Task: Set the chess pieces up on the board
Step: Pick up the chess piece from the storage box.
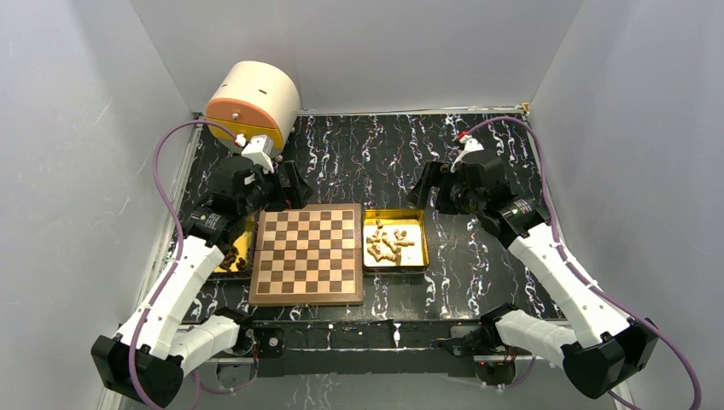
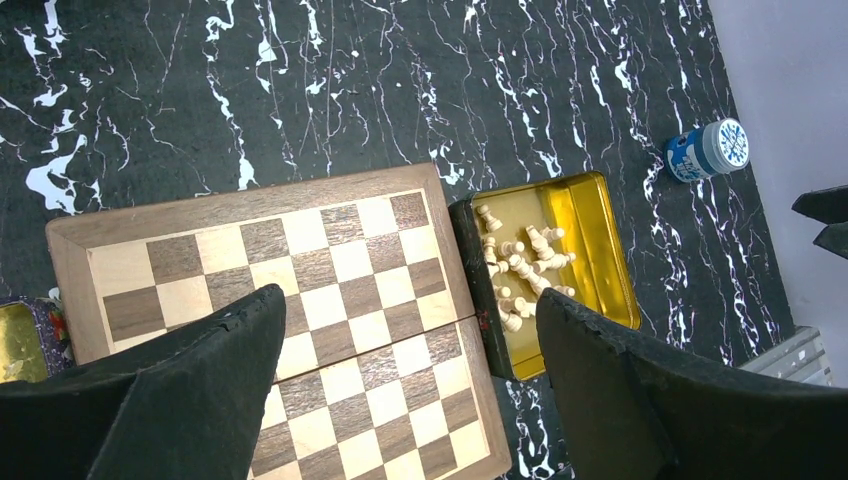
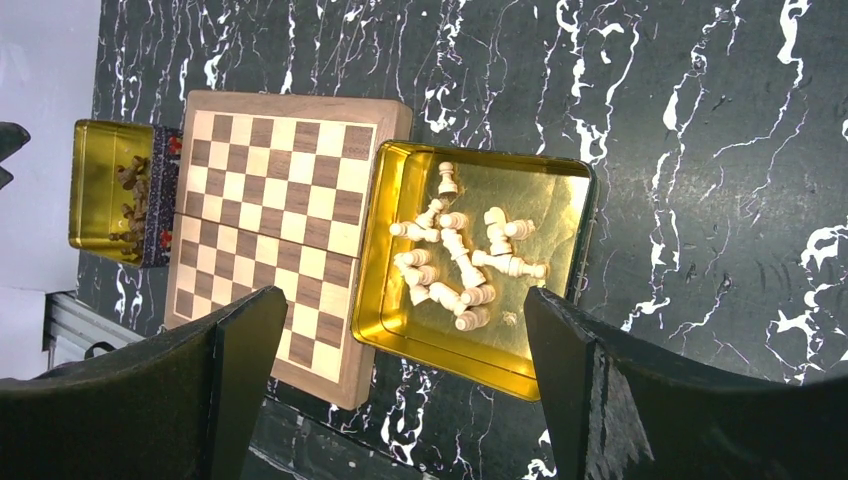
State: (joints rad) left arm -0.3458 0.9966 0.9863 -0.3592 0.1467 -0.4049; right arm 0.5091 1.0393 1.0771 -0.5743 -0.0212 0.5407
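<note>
Zero chess pieces (image 3: 455, 265) stood on the board (image 1: 307, 254) at that point: every square, dark and pale, showed bare in all three views. By my reading the job had not started.

Light pieces lay in a jumbled heap inside the gold tray (image 3: 540, 195) touching the board's three o'clock edge. Most were tipped on their sides, and one near the tray's far end looked upright. A second tray (image 3: 95, 170) sat at the board's nine o'clock with dark pieces (image 3: 130, 205) in it, partly under my left arm from above. I took those for the other side's men, though they were too small to be sure.

My left gripper (image 2: 410, 310) hung over the board's eleven o'clock corner with its fingers spread wide and nothing between them. My right gripper (image 3: 400, 300) hovered out at two o'clock, beyond the light tray, jaws just as wide and just as empty.

Everything was left to do, as I judged it: lift each piece out, stand it up and fill the rows at the board's two ends. Pieces lying crossed over one another looked like the awkward picks.
</note>
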